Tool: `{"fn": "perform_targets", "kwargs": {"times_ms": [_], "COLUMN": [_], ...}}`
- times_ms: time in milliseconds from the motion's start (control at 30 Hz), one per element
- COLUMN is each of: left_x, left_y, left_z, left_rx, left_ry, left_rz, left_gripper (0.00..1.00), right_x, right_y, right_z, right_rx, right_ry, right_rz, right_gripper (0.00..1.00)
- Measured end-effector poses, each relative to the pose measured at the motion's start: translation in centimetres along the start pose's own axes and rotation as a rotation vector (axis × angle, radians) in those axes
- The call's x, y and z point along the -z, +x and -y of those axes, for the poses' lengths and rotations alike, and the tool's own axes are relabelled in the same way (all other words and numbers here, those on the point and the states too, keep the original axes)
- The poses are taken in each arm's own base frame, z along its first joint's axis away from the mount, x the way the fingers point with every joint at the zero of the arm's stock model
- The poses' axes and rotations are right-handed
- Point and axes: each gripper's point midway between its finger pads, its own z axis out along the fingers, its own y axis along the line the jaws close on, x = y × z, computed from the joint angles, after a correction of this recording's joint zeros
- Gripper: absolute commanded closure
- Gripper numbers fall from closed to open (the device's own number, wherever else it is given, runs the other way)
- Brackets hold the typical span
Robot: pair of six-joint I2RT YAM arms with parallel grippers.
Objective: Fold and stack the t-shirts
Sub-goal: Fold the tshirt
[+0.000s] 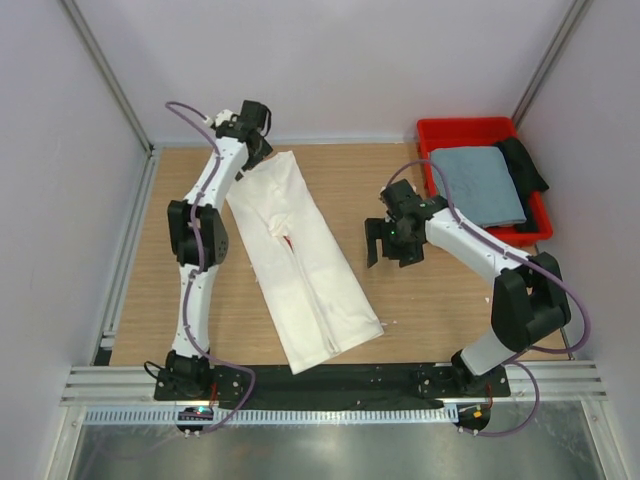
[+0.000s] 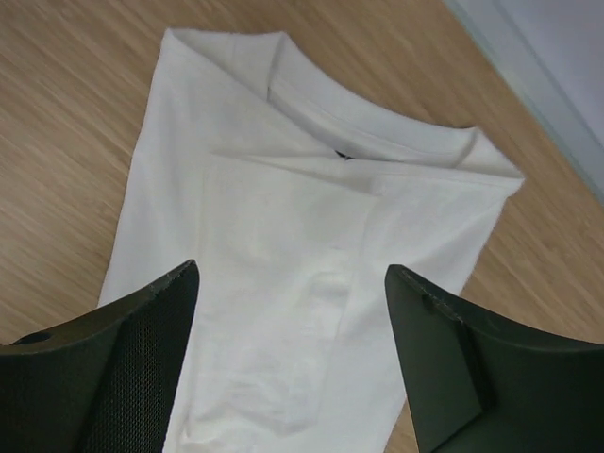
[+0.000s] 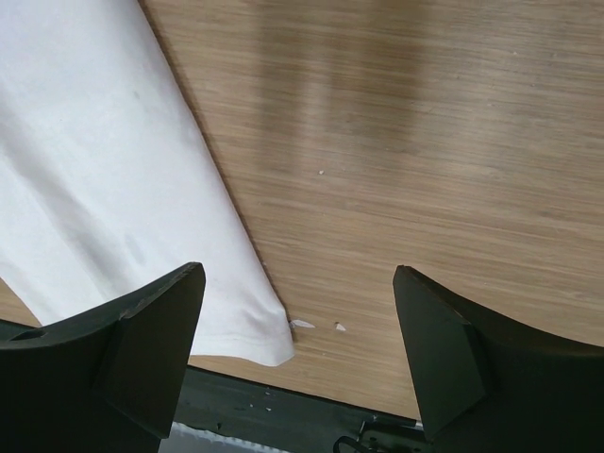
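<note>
- The wooden table carried both shirts, well apart from each other.
- The white t-shirt lay on the bare wood, folded lengthwise into a long strip. It slanted from the far left toward the near middle, collar end farthest away, with a sliver of red print showing at the centre seam.
- It looked light and limp – likely to sag and fall open if lifted at one point. The safer hold would be the two corners of one short end, pinching through every layer.
- The red bin sat at the far right, holding the grey-blue t-shirt folded flat beside something dark.
- The left gripper hovered above the collar end, jaws spread wide with nothing between them.
- The right gripper hung over bare wood near the strip's right edge – equally wide, holding nothing.
</note>
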Motion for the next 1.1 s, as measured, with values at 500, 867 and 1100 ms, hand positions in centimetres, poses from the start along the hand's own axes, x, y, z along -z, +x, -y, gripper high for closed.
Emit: {"fn": "perform_targets", "kwargs": {"times_ms": [500, 867, 1100], "left_x": [-7.2, -6.9, -5.7], "left_y": [9.0, 10.5, 11.8], "left_z": [-2.3, 5.1, 8.6], "left_rx": [-0.068, -0.214, -0.341], "left_ry": [-0.101, 0.240, 0.423], "left_rz": [-0.226, -0.288, -0.273], "left_gripper": [0.26, 0.23, 0.16], "right_x": [-0.7, -4.1, -4.8], "right_y": [-0.6, -0.6, -1.6], "right_z": [2.1, 0.9, -1.6], "right_rx": [-0.055, -0.084, -0.103], "right_ry": [-0.023, -0.078, -0.202], "right_rz": [-0.001, -0.083, -0.099], "right_gripper": [0.13, 0.12, 0.12]}}
